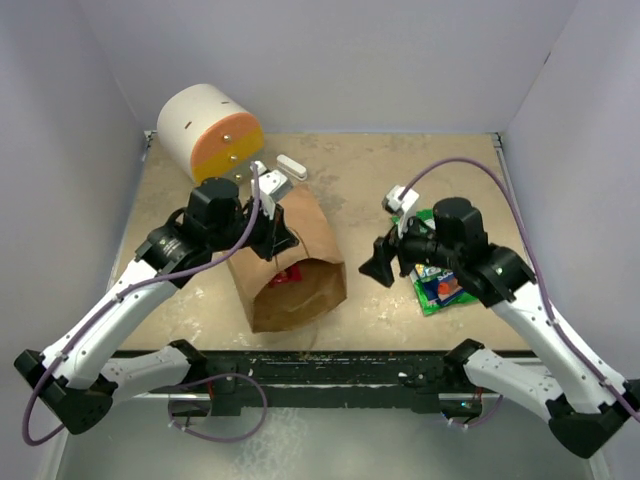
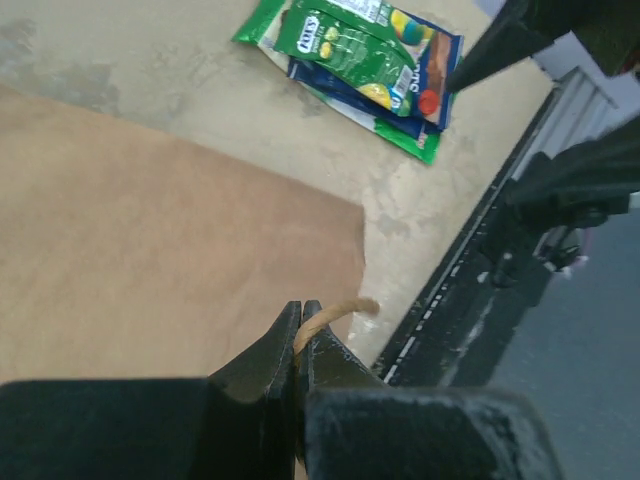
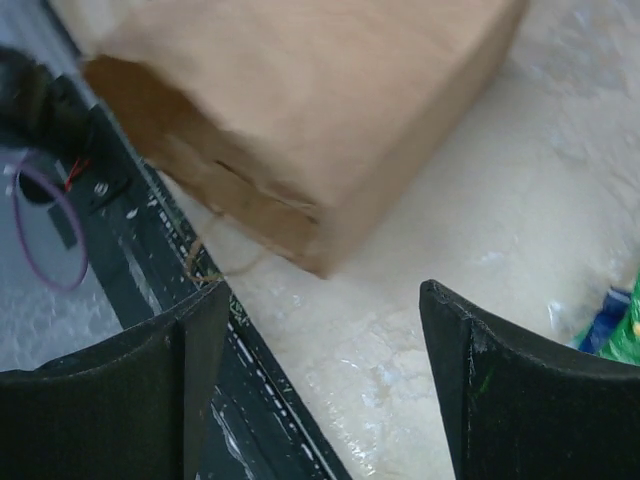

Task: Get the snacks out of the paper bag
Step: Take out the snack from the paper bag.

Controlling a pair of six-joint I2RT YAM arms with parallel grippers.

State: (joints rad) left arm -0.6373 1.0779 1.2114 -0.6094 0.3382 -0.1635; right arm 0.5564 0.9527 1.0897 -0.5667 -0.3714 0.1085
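The brown paper bag [image 1: 300, 250] lies on its side left of centre, its mouth toward the near edge. A red packet [image 1: 288, 275] shows just inside the mouth. My left gripper [image 1: 273, 238] sits over the bag, shut on one twisted handle [image 2: 337, 311]; in the left wrist view the gripper [image 2: 300, 312] pinches it above the bag's side [image 2: 150, 250]. Several snacks [image 1: 438, 283] lie in a pile on the right: green and blue packets [image 2: 365, 50]. My right gripper [image 1: 380, 268] hangs open and holding nothing between pile and bag, and its gripper [image 3: 322, 295] faces the bag [image 3: 300, 100].
A white-and-orange cylinder [image 1: 210, 130] stands at the back left. A small white bar [image 1: 290, 165] lies behind the bag. The bag's loose second handle [image 3: 200, 262] droops at the table's near edge, next to the black rail [image 1: 330, 360].
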